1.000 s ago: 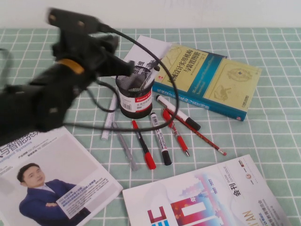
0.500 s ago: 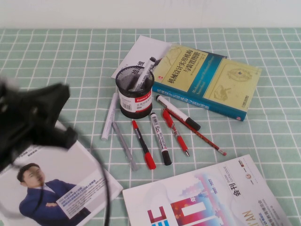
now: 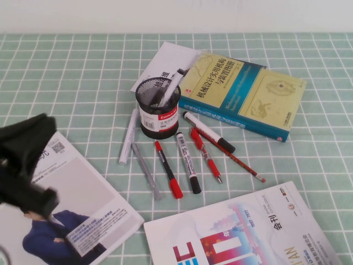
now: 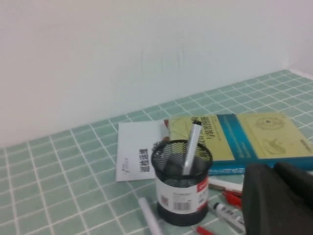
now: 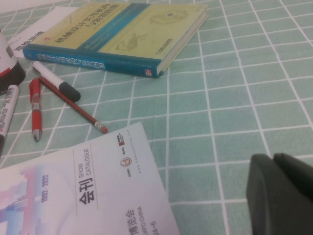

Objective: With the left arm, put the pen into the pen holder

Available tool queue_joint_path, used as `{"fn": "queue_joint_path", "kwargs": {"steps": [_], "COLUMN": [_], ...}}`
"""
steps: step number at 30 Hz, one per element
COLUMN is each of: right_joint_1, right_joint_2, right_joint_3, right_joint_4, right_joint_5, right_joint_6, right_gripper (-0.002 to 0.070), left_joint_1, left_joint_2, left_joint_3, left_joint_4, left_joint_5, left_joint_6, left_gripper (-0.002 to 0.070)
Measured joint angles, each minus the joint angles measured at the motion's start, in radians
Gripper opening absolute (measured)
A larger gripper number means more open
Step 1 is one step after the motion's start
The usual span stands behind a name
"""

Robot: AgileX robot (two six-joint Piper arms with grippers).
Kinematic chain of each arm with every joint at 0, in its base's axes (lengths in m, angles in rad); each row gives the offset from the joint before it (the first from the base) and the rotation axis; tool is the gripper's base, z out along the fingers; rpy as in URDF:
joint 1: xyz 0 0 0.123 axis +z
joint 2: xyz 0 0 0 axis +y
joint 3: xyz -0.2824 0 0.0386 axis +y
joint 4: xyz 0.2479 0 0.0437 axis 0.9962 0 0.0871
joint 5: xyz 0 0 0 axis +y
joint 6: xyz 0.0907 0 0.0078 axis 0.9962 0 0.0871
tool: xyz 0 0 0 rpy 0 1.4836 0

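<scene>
The pen stands tilted inside the pen holder, its top leaning over the far right rim. It also shows in the left wrist view, in the black mesh holder with the red-and-white label. My left gripper is a black blur at the near left, well away from the holder and above a magazine. In the left wrist view the left gripper is shut and empty. My right gripper is shut and empty, low over the tablecloth at the right; it is out of the high view.
Several pens lie in front of the holder: a thick white marker, a black-capped marker, red pens, a red pencil and pale pens. A book lies behind right. Magazines lie near left and near right.
My left arm has pulled back from above the holder to the near left edge. The pen stays standing in the holder.
</scene>
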Motion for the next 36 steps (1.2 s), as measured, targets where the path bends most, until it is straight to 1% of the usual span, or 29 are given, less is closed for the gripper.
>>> {"fn": "queue_joint_path", "kwargs": {"steps": [2, 4, 6, 9, 13, 15, 16, 19, 22, 25, 33, 36], "right_joint_1": [0.0, 0.0, 0.0, 0.0, 0.0, 0.0, 0.0, 0.0, 0.0, 0.0, 0.0, 0.0], "right_joint_2": [0.0, 0.0, 0.0, 0.0, 0.0, 0.0, 0.0, 0.0, 0.0, 0.0, 0.0, 0.0], "right_joint_3": [0.0, 0.0, 0.0, 0.0, 0.0, 0.0, 0.0, 0.0, 0.0, 0.0, 0.0, 0.0], "right_joint_4": [0.0, 0.0, 0.0, 0.0, 0.0, 0.0, 0.0, 0.0, 0.0, 0.0, 0.0, 0.0], "right_joint_5": [0.0, 0.0, 0.0, 0.0, 0.0, 0.0, 0.0, 0.0, 0.0, 0.0, 0.0, 0.0], "right_joint_6": [0.0, 0.0, 0.0, 0.0, 0.0, 0.0, 0.0, 0.0, 0.0, 0.0, 0.0, 0.0], "right_gripper": [-0.002, -0.002, -0.002, -0.002, -0.002, -0.002, -0.002, -0.002, -0.002, -0.002, -0.002, -0.002], "left_joint_1": [0.013, 0.058, 0.124, 0.25, 0.394, 0.447, 0.461, 0.48, 0.48, 0.48, 0.48, 0.48], "left_joint_2": [-0.04, -0.094, -0.157, -0.294, -0.477, -0.56, -0.588, -0.659, -0.678, -0.68, -0.68, -0.68], "left_joint_3": [0.031, 0.073, 0.125, 0.214, 0.345, 0.411, 0.436, 0.501, 0.51, 0.514, 0.514, 0.512], "left_joint_4": [0.007, 0.007, 0.007, 0.007, 0.009, 0.026, 0.033, 0.046, 0.053, 0.054, 0.098, 0.106], "left_joint_5": [-0.002, -0.004, -0.004, -0.005, -0.01, -0.022, -0.027, -0.034, 0.013, 0.081, 0.368, 0.385], "left_joint_6": [0.017, 0.017, -0.003, -0.025, -0.082, -0.128, -0.146, -0.192, -0.218, -0.222, -0.23, -0.23], "left_gripper": [0.0, 0.0, 0.0, 0.0, 0.0, 0.0, 0.0, 0.0, 0.0, 0.0, 0.0, 0.0]}}
